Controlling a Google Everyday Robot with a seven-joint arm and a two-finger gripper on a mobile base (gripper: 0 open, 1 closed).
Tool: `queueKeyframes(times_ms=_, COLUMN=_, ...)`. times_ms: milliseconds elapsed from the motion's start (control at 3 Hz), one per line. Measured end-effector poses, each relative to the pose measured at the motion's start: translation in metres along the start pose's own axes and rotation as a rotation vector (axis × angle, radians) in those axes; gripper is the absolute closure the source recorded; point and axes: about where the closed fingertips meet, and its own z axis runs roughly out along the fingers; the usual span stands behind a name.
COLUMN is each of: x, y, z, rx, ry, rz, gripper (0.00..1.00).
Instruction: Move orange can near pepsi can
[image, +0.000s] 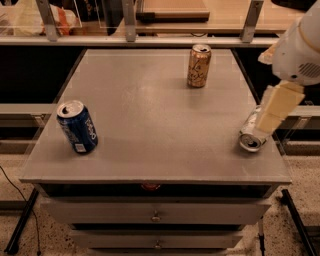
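The orange can (199, 65) stands upright at the far middle-right of the grey table (150, 110). The pepsi can (77, 127) stands at the near left of the table. The two cans are far apart. My gripper (276, 108), cream-coloured under a white arm, hangs at the table's right edge. It is well to the right of and nearer than the orange can, and it holds nothing that I can see.
A pale green-and-white can (251, 135) lies on its side at the table's right edge, partly behind the gripper. Drawers (156, 215) sit under the tabletop. A railing with posts (129, 22) runs behind the table.
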Motion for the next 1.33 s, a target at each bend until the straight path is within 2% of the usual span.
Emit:
queueKeyframes(times_ms=333, x=0.004, y=-0.064, z=0.067, rx=0.06, ry=-0.05, rz=0.096, gripper=0.0)
queueKeyframes(times_ms=667, x=0.004, y=-0.062, z=0.066, rx=0.059, ry=-0.048, rz=0.095, gripper=0.0)
queueKeyframes(times_ms=1000, x=-0.009, y=-0.071, z=0.073, rx=0.092, ry=-0.109, rz=0.091, gripper=0.0)
queueKeyframes(times_ms=1333, x=-0.028, y=-0.091, z=0.088, rx=0.138, ry=-0.204, rz=0.106, gripper=0.0)
